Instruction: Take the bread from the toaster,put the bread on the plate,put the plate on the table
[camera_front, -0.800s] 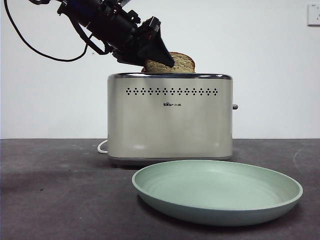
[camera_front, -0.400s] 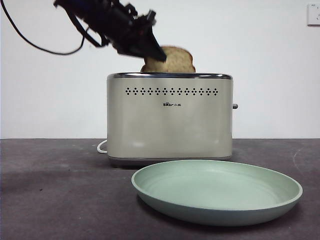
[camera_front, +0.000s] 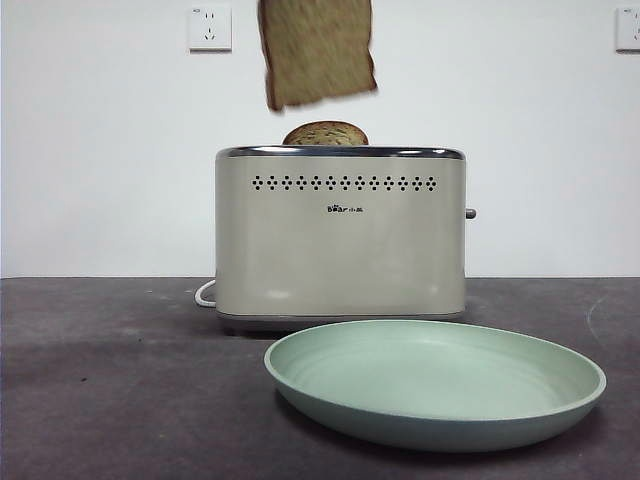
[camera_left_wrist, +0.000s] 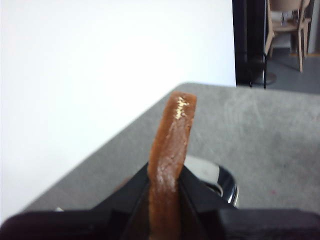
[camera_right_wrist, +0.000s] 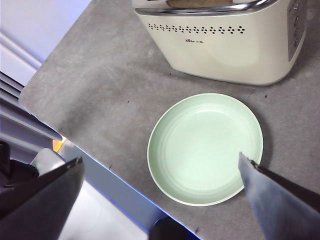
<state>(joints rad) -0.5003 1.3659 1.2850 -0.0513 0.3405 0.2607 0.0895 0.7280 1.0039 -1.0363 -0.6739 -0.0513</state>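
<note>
Bread lifted free of the toaster, plate waiting below

The left pincer (camera_left_wrist: 165, 200) has its black jaws clamped on the large tan, brown-crusted bread slice (camera_front: 318, 50), which hangs well above the boxy cream toaster with chrome rim (camera_front: 340, 235); a smaller, darker round-topped slice (camera_front: 325, 134) sits in a slot. The next move probably calls for carrying the slice forward and down onto the shallow, smooth mint-green round plate (camera_front: 560, 400) on the matte dark grey tabletop (camera_front: 110, 380). The right pincer (camera_right_wrist: 160, 185) hovers above the plate, jaws spread wide, empty.
</note>
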